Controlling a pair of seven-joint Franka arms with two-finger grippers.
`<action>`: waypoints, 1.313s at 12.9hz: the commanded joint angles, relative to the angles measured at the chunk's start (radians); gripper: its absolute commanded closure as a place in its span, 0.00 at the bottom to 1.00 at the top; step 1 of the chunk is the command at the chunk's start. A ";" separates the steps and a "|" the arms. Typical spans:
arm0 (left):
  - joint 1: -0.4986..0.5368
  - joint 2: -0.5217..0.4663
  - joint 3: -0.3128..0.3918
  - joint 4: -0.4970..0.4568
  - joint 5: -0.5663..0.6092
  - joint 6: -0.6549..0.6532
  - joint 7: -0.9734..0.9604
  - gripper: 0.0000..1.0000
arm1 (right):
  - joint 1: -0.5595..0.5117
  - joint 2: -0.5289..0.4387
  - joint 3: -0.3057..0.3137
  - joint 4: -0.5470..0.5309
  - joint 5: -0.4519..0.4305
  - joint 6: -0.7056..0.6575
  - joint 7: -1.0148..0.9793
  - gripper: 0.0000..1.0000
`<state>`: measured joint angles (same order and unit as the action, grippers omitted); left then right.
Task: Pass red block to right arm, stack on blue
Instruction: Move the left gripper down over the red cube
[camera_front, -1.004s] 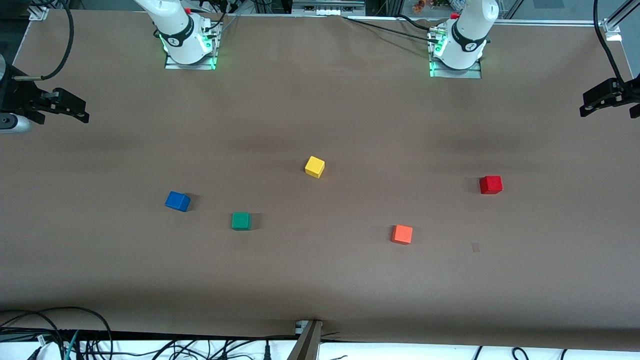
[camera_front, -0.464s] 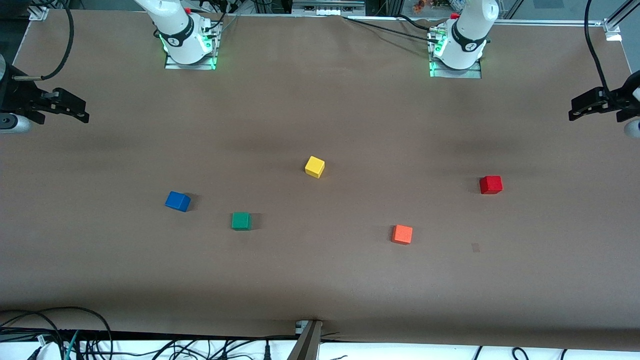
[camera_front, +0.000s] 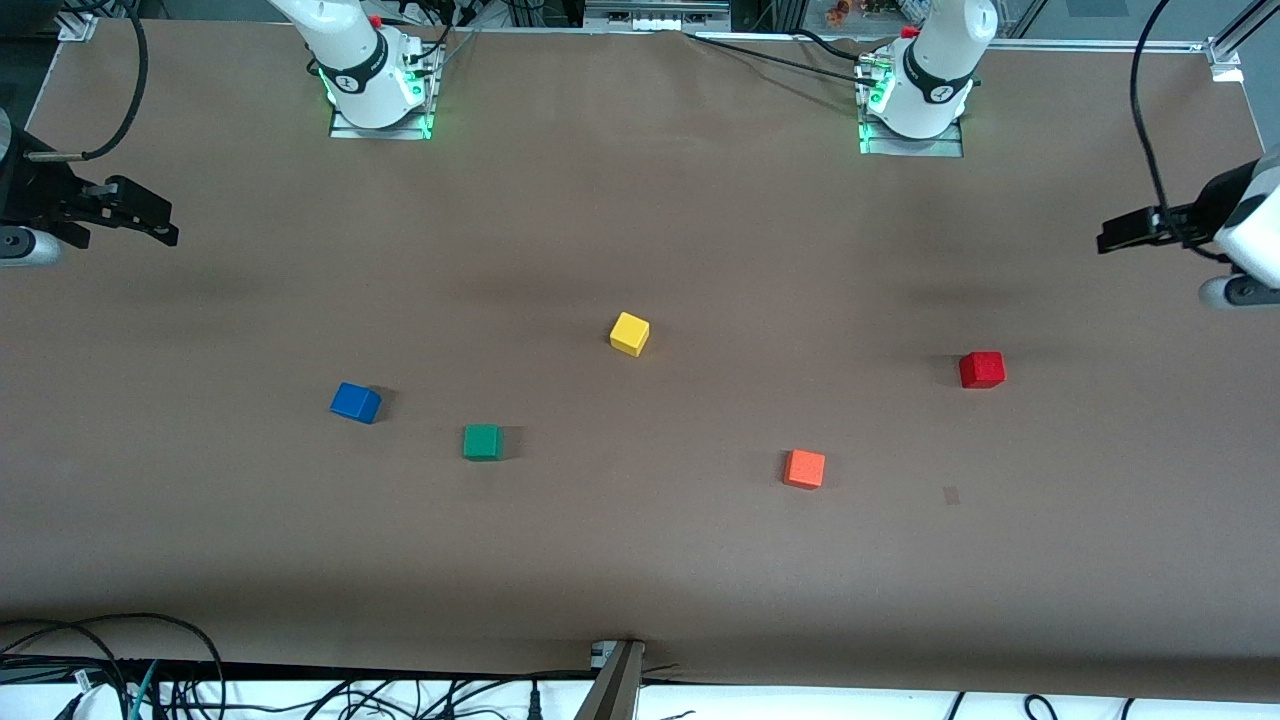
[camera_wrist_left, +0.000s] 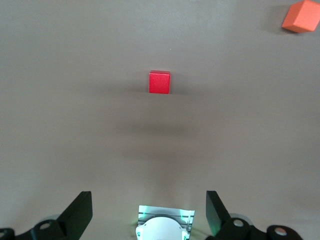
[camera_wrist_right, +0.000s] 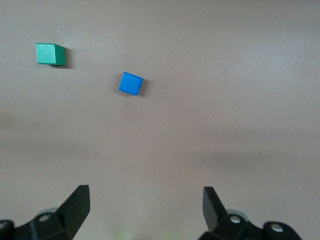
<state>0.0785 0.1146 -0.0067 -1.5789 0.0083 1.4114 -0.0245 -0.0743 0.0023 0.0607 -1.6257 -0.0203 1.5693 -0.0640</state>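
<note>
The red block (camera_front: 982, 369) (camera_wrist_left: 159, 82) lies alone on the brown table toward the left arm's end. My left gripper (camera_front: 1125, 232) (camera_wrist_left: 149, 197) hangs in the air at that end of the table, open and empty, well apart from the red block. The blue cube (camera_front: 355, 402) (camera_wrist_right: 130, 83) rests on the table toward the right arm's end. Up in the air at that end, my right gripper (camera_front: 150, 225) (camera_wrist_right: 145, 192) is open too, with nothing between its fingers.
A green cube (camera_front: 483, 441) (camera_wrist_right: 50, 54) sits beside the blue one. A yellow cube (camera_front: 629, 333) lies mid-table. An orange cube (camera_front: 804, 468) (camera_wrist_left: 301, 16) is nearer the front camera than the red block. The arm bases (camera_front: 375, 85) (camera_front: 915, 100) stand along the table's edge.
My left gripper has come in from the table's end toward the middle. The right arm and all cubes have stayed put.
</note>
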 joint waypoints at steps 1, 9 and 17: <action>0.010 -0.013 -0.005 -0.151 -0.019 0.130 -0.017 0.00 | 0.001 -0.005 -0.001 0.014 0.014 -0.018 -0.011 0.00; 0.000 0.046 -0.012 -0.492 -0.011 0.585 -0.084 0.00 | 0.001 -0.005 -0.001 0.014 0.014 -0.018 -0.011 0.00; 0.018 0.249 -0.010 -0.552 0.030 0.969 -0.023 0.00 | 0.001 -0.005 -0.001 0.012 0.014 -0.020 -0.011 0.00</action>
<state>0.0832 0.3222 -0.0151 -2.1409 0.0195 2.3262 -0.0823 -0.0742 0.0023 0.0608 -1.6246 -0.0201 1.5673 -0.0640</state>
